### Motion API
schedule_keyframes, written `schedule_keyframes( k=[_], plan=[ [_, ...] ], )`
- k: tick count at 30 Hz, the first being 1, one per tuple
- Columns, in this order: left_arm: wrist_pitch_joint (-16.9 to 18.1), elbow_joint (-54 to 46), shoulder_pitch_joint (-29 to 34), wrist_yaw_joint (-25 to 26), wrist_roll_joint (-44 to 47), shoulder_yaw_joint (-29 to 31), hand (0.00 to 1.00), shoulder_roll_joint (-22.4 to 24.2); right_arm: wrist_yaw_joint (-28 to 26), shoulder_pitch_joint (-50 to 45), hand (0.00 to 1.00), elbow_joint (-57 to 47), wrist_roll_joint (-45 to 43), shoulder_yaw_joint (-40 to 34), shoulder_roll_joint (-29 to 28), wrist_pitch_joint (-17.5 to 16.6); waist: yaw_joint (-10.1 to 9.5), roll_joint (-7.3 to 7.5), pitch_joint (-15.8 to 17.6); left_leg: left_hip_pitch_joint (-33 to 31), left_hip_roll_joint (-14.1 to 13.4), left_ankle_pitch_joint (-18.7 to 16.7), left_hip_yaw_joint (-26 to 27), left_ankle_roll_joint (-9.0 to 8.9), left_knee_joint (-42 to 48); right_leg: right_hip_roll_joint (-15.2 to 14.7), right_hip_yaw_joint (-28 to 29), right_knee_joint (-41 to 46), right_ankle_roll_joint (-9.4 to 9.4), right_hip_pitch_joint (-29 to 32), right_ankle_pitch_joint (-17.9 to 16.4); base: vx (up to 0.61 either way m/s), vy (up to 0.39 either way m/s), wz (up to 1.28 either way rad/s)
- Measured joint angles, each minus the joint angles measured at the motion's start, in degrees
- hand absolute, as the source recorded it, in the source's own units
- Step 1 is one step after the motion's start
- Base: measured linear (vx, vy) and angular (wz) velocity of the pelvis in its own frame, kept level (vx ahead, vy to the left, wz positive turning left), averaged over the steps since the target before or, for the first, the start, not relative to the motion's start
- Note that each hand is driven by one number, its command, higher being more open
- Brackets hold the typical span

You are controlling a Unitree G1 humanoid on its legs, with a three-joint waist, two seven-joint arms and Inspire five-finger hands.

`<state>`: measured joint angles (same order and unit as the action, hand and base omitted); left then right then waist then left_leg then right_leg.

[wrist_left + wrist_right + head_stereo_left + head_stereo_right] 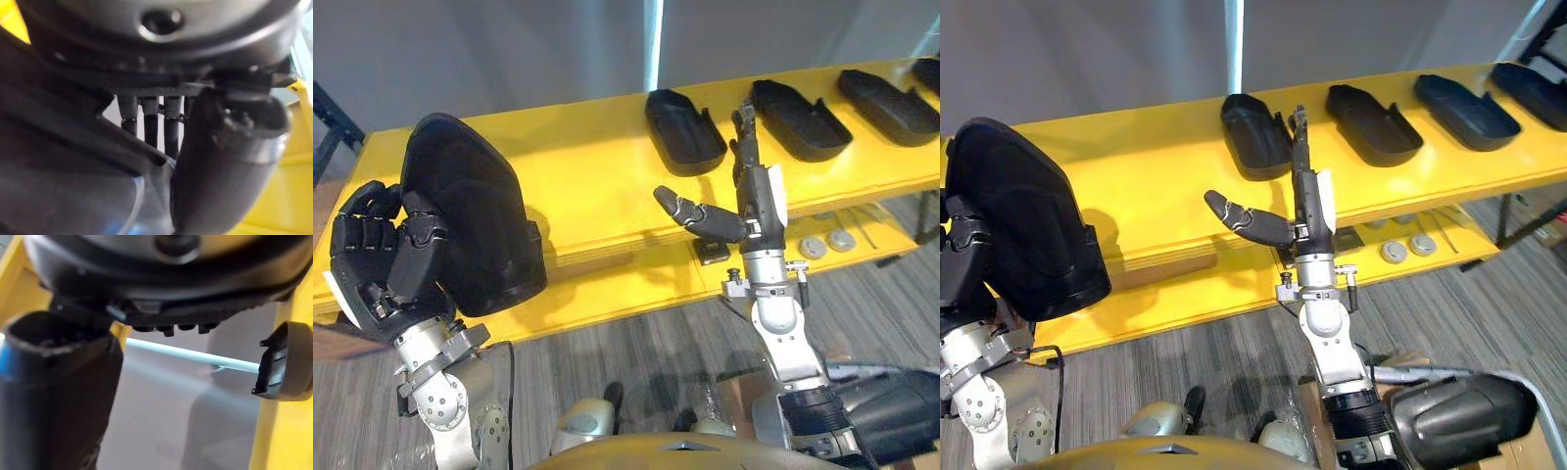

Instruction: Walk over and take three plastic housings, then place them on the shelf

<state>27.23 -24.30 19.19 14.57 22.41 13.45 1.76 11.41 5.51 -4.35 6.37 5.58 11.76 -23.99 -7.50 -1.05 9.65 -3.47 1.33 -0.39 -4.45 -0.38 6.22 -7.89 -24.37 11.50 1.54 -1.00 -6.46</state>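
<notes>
My left hand (382, 259) is shut on a black plastic housing (475, 211), held upright over the near left edge of the yellow shelf (587, 176); the housing (73, 196) lies close against the hand in the left wrist view. Four more black housings lie open side up along the back of the shelf (683, 130) (800, 118) (891, 106). My right hand (744, 201) stands open over the shelf's front edge, fingers straight up and thumb out to the left, just short of the nearest lying housing (1253, 134). That housing's end (283, 362) shows in the right wrist view.
A lower yellow ledge (862, 240) under the shelf carries small round grey parts (827, 243) and a black block (712, 252). A grey wall stands behind the shelf. Grey carpet (636, 343) lies in front.
</notes>
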Motion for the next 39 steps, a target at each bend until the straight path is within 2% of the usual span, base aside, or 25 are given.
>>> schedule_keyframes(
  k=[1, 4, 11, 13, 14, 16, 17, 18, 19, 20, 22, 23, 24, 25, 27, 30, 33, 39],
  plan=[
    [0.0, -0.76, 1.01, -1.09, 0.03, -0.34, 0.0, 0.03, 0.32, 1.02, 1.0, -0.01, 0.0, -1.0, -0.02, 0.0, -0.04, 0.09, -0.05, 0.88, -0.35, 0.13, 2.58, 0.02, -0.69, 0.26, -0.75, -0.99, -0.06, -1.27, -0.04, 0.21, -0.08, 0.45],
    [0.0, -1.06, 1.75, -2.52, 0.05, -1.12, 0.0, -0.01, 0.54, 1.56, 1.0, -0.06, -0.01, -2.03, -0.04, -0.12, -0.13, 0.06, -0.09, 2.0, -0.21, 0.16, 5.67, 0.05, -0.81, 0.24, -0.98, -2.2, -0.07, -3.38, -0.05, 0.13, -0.014, 0.21],
    [0.0, -1.14, 1.6, -4.79, 2.36, -3.39, 0.0, -0.55, 0.44, 1.67, 1.0, -1.13, -0.06, -2.34, -0.23, -0.45, 0.17, 0.66, -1.14, 2.12, 0.41, 0.12, 6.32, 0.01, -1.15, 0.09, -0.82, -3.73, -0.04, -4.76, -0.02, 0.05, 0.004, 0.12],
    [0.0, -1.14, 1.57, -5.98, 4.5, -3.93, 0.0, -0.65, 0.32, 1.04, 1.0, -1.62, -0.08, -2.4, -0.25, -0.46, 0.68, 0.58, -1.13, 0.74, 0.46, -0.96, 6.68, -1.03, 2.16, 0.01, -0.85, -3.78, -0.09, -5.29, -0.07, -0.06, 0.017, 0.18],
    [0.0, -1.26, 1.5, -7.02, 5.5, -4.16, 0.0, -0.75, 0.26, 0.15, 1.0, -2.53, -0.07, -2.62, -0.25, -0.48, 1.19, 0.41, -1.07, -1.46, 0.2, -2.16, 7.62, -1.77, 6.83, 0.08, -0.86, -3.76, -0.16, -5.49, -0.19, -0.1, 0.031, 0.19],
    [-0.03, -1.55, 1.3, -8.01, 6.85, -4.53, 0.0, -0.87, 0.21, -0.72, 1.0, -3.1, -0.06, -3.04, -0.15, -0.55, 1.78, 0.14, -0.93, -3.48, 0.02, -2.42, 9.54, -2.19, 10.94, -0.16, -0.46, -3.88, -0.4, -6.11, -0.63, -0.13, 0.067, 0.19],
    [-0.23, -1.74, 0.65, -10.01, 8.41, -4.68, 0.0, -0.87, 0.22, -0.83, 1.0, -3.29, -0.03, -4.19, 0.0, -0.63, 2.65, -0.35, -1.02, -4.25, -0.37, -4.43, 10.82, -3.43, 12.41, -0.93, -0.52, -4.39, 0.2, -6.53, -1.11, -0.14, 0.112, 0.14],
    [-0.22, -1.96, 0.35, -10.72, 8.96, -4.72, 0.0, -0.9, 0.23, -0.8, 1.0, -3.31, -0.04, -4.74, 0.04, -0.77, 2.84, -0.94, -0.9, -4.66, -1.79, -5.73, 12.44, -1.62, 13.93, -0.93, -0.66, -4.08, 0.22, -6.58, -1.09, -0.17, 0.162, 0.09],
    [-0.23, -2.8, 0.03, -12.5, 10.28, -4.61, 0.0, -1.24, 0.29, -0.85, 1.0, -3.3, -0.11, -5.09, 0.0, -1.0, 3.31, -1.78, -0.83, -5.2, -5.13, -6.97, 14.12, -1.16, 16.25, -1.18, -0.19, -3.32, 0.25, -6.59, -1.34, -0.1, 0.124, -0.07],
    [-0.25, -3.09, -0.25, -13.64, 11.46, -4.62, 0.0, -1.61, 0.32, -0.85, 1.0, -3.29, -0.1, -5.06, -0.01, -1.05, 3.59, -1.99, -0.85, -5.26, -6.59, -6.99, 14.18, -1.22, 16.76, -1.56, 0.6, -2.82, 0.48, -6.47, -1.6, -0.11, 0.191, -0.28],
    [-1.11, -4.07, -2.0, -16.54, 15.93, -4.52, 0.0, -2.41, 0.42, -0.84, 1.0, -3.29, -0.07, -4.88, 0.58, -1.43, 4.12, -2.96, -1.69, -3.53, -9.7, -5.1, 13.12, -2.44, 14.33, -3.61, 3.4, 0.09, 1.85, -4.31, -2.43, -0.09, 0.313, -0.54],
    [-2.59, -5.4, -2.52, -17.22, 18.11, -4.53, 0.0, -2.4, 0.35, -0.85, 1.0, -3.31, -0.09, -4.6, 2.02, -1.53, 4.65, -4.94, -2.94, -1.21, -10.77, -2.83, 12.96, -3.41, 10.87, -4.49, 5.17, 1.69, 3.15, -3.25, -2.82, -0.03, 0.363, -0.58],
    [-3.19, -5.59, -3.05, -17.68, 18.74, -4.54, 0.0, -2.45, 0.33, -0.89, 1.0, -3.31, -0.09, -4.47, 2.32, -1.56, 4.84, -5.81, -3.53, 0.18, -10.59, -4.11, 13.05, -5.35, 8.87, -5.0, 6.01, 2.4, 4.2, -2.69, -2.89, 0.03, 0.374, -0.59],
    [-4.71, -5.78, -4.78, -18.17, 20.12, -4.56, 0.0, -3.44, 0.39, -1.65, 1.0, -3.31, -0.22, -4.59, 2.33, -1.58, 5.27, -5.61, -4.17, 1.69, -8.24, -3.7, 15.11, -4.43, 6.8, -7.14, 7.45, 2.69, 5.11, -2.3, -2.47, 0.06, 0.339, -0.34],
    [-7.14, -6.93, -7.28, -17.94, 20.26, -4.54, 0.0, -5.41, 0.46, -3.21, 1.0, -3.34, -1.18, -4.62, 0.97, -1.6, 6.78, -3.88, -4.29, 2.99, -4.8, -2.21, 16.21, -2.64, 3.11, -10.04, 8.03, 0.75, 7.65, -2.82, -0.07, 0.05, 0.263, -0.14],
    [-11.11, -6.98, -8.57, -15.87, 20.73, -4.45, 0.0, -7.27, 0.11, -6.14, 1.0, -3.34, -1.12, -4.55, -1.23, -1.57, 8.05, -2.14, -4.34, 6.48, -2.42, 1.43, 17.17, -1.88, -4.45, -11.02, 7.82, -2.8, 8.99, -4.23, 2.81, 0.03, 0.126, -0.03],
    [-14.12, -5.31, -9.66, -12.09, 20.72, -3.82, 0.0, -7.51, -0.7, -7.86, 1.0, -3.34, -1.07, -4.89, -2.31, -1.55, 8.74, -1.92, -4.34, 8.0, -2.1, 3.34, 17.29, -2.01, -8.26, -10.81, 7.21, -4.17, 9.69, -4.69, 3.7, 0.01, 0.019, 0.01],
    [-16.22, 3.8, -16.36, -4.31, 22.14, -3.07, 0.0, -7.59, -1.92, -8.13, 1.0, -3.34, -0.93, -4.51, -2.45, -0.27, 9.63, -1.9, -4.3, 8.13, -3.3, 4.98, 17.54, -2.52, -11.04, -8.99, 7.22, -5.82, 9.02, -4.15, 4.85, 0.0, -0.003, -0.01]
  ],
)
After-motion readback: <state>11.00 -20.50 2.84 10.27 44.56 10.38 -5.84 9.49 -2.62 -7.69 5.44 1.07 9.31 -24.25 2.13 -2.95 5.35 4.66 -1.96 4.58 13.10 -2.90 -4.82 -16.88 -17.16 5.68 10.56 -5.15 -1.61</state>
